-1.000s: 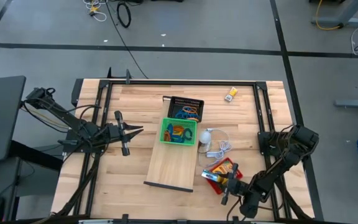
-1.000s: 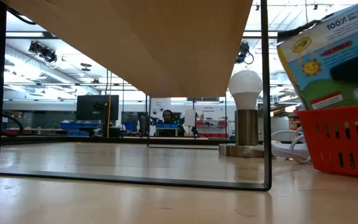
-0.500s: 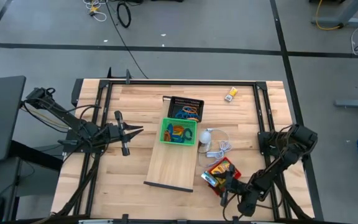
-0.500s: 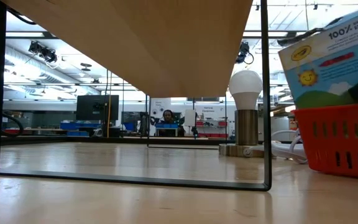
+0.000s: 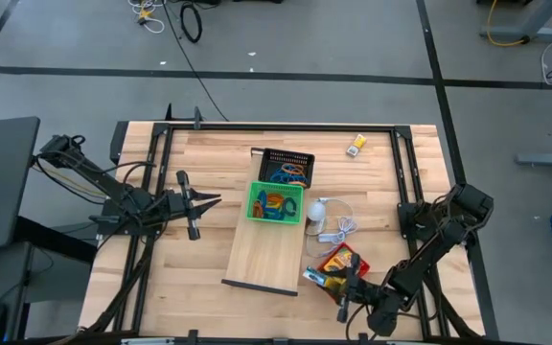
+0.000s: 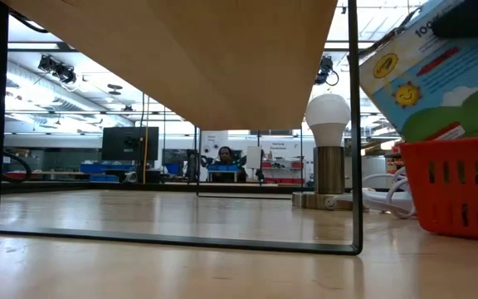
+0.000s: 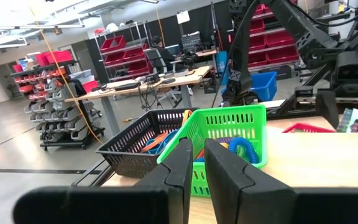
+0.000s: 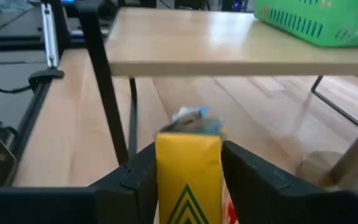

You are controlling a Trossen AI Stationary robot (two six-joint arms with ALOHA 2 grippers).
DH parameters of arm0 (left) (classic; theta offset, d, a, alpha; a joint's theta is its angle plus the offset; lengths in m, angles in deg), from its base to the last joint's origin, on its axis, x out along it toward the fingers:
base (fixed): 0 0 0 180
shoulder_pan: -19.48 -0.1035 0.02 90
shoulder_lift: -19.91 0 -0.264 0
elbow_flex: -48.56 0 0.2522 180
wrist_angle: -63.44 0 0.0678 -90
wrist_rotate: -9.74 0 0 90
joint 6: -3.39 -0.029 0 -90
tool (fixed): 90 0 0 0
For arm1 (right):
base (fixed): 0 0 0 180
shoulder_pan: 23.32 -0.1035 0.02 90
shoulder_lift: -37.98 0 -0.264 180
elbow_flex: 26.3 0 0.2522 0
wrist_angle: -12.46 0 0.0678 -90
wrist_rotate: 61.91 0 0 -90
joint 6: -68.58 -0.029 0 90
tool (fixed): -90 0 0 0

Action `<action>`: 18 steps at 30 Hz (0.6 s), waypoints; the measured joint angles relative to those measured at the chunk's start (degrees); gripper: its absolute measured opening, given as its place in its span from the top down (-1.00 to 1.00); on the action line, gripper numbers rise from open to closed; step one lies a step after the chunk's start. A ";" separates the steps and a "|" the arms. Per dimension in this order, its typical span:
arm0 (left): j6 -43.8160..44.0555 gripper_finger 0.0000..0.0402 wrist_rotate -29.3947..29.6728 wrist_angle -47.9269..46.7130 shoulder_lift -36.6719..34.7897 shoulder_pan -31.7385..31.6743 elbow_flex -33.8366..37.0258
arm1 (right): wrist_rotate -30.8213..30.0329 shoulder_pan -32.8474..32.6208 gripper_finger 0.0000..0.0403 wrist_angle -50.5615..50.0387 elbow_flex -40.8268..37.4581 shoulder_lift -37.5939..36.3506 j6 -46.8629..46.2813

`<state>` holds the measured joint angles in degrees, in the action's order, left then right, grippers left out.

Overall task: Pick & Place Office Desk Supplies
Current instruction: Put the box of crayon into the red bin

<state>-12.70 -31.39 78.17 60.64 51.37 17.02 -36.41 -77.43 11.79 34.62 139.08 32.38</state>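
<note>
- the right gripper (image 5: 345, 288) is by the bench's near edge, toward the right corner, its fingers (image 8: 253, 177) set either side of a yellow and green crayon box (image 8: 188, 167) but not yet closed on it.
- a second ago that box already stood tilted in the red mesh tray (image 6: 463, 187); now it still stands tilted with its upper end above the tray's rim, and the tray has shifted a little toward the pale wooden board (image 5: 268, 244).
- judgement: the box is not yet caught, and its lower end looks to be inside the tray still.
- further in, the green tray (image 5: 275, 202) and black tray (image 5: 287, 167) sit on the board with coloured clips (image 5: 274, 204) inside, unchanged.
- the left gripper (image 5: 216, 200) waits near the left edge, fingers nearly together, empty.
- a small yellow box (image 5: 356, 145) lies near the far right corner, untouched.
</note>
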 joint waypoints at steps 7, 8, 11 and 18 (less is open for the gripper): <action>0.01 0.75 -0.01 0.00 -0.01 0.01 0.00 | -0.27 -0.04 0.20 0.10 0.63 0.00 0.50; 0.01 0.75 -0.01 0.00 -0.01 0.01 0.00 | -0.18 -0.04 0.20 0.12 0.63 0.00 0.50; 0.01 0.75 -0.01 0.00 0.01 0.01 0.00 | 0.35 -0.04 0.18 0.12 0.63 0.00 0.50; 0.01 0.75 -0.01 0.00 0.01 0.01 0.00 | 3.80 0.66 0.01 -1.30 0.67 -0.02 -0.90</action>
<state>-12.69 -31.40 78.17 60.66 51.38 17.02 -32.61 -76.77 10.49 35.30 139.05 31.48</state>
